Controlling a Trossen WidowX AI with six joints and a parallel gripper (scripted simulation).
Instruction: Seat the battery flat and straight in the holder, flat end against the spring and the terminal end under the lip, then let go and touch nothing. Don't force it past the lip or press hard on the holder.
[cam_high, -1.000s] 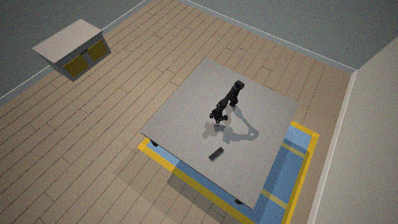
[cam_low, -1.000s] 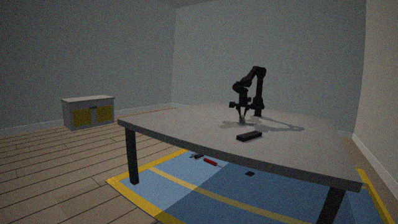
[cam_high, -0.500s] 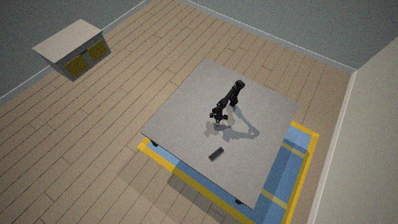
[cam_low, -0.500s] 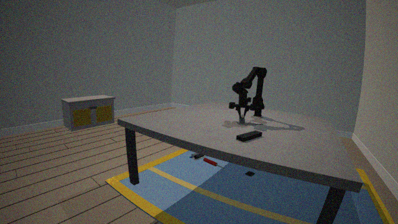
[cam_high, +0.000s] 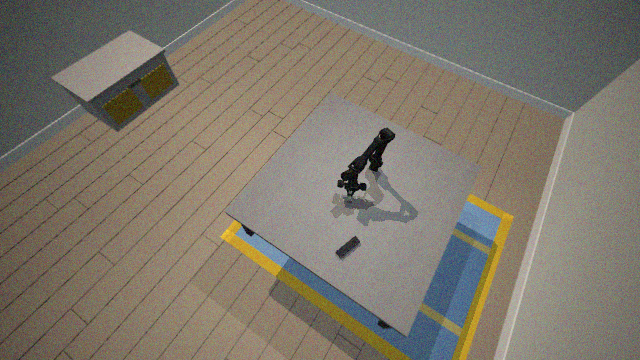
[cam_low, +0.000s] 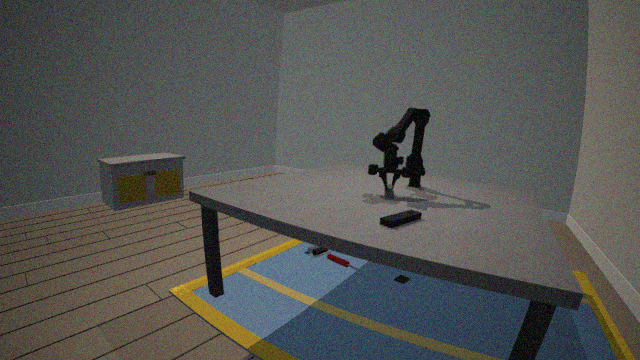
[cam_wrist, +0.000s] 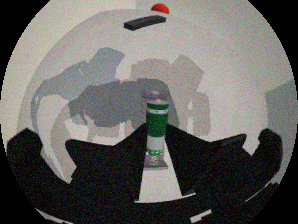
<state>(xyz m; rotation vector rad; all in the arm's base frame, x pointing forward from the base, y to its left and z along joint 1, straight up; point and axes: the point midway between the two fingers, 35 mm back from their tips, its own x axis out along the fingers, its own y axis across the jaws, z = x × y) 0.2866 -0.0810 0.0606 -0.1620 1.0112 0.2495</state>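
The battery (cam_wrist: 157, 120), green with a white band, lies lengthwise between my fingertips in the wrist view. My gripper (cam_high: 350, 196) (cam_low: 389, 192) (cam_wrist: 154, 127) is shut on it, low over the table. The holder shows at both ends of the battery: its grey end plate (cam_wrist: 159, 165) with the spring at the near end, and a grey part (cam_wrist: 154, 93) at the far end. The battery's near end is close to the spring. Its far end is beside the grey part; whether it is under the lip, and whether it lies fully down, I cannot tell. The fingers hide the holder's sides.
A black block (cam_high: 348, 247) (cam_low: 400, 218) (cam_wrist: 145, 22) lies on the grey table (cam_high: 280, 190) (cam_low: 300, 200), beyond the holder. A red round thing (cam_wrist: 160, 8) shows behind it in the wrist view. A red-handled tool (cam_low: 338, 260) lies on the blue floor mat under the table.
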